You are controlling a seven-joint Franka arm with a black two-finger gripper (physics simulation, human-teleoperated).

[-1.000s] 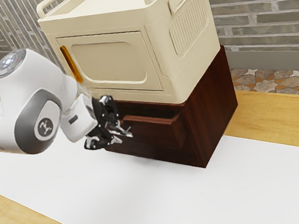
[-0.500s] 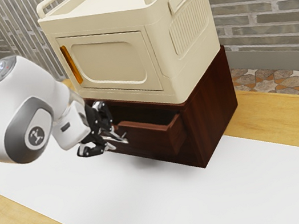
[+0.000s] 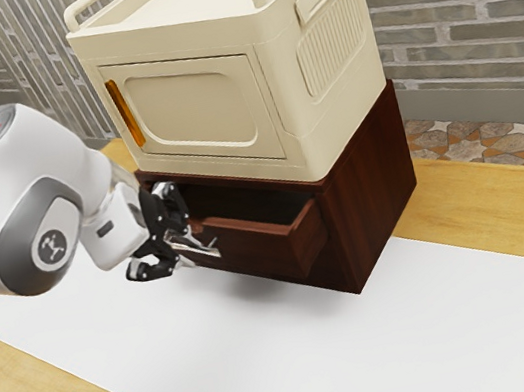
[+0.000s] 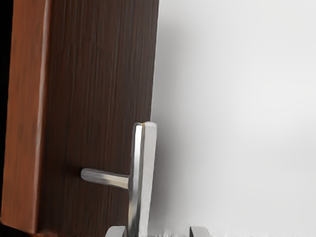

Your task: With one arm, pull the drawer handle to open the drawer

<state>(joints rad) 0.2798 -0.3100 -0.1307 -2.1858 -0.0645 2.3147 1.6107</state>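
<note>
Pincer (image 3: 185, 243) spread, nothing pinched. Wooden tabletop (image 3: 507, 203) bears white mat (image 3: 420, 341), dark cabinet (image 3: 374, 186) on it, cream cabinet (image 3: 195, 106) on top. Drawer (image 3: 260, 243) out beyond dark cabinet's front edge, inside showing; pull only partly done, I'd guess, a good deal of travel left. Smallest: metal handle (image 4: 138, 158), on drawer's front below top edge, between pincer's tips

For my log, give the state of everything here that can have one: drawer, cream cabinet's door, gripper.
Drawer: open, pulled partway out, its inside visible.
Cream cabinet's door: shut, flush in its frame.
Gripper: open, fingers apart, drawer handle between them.
</note>
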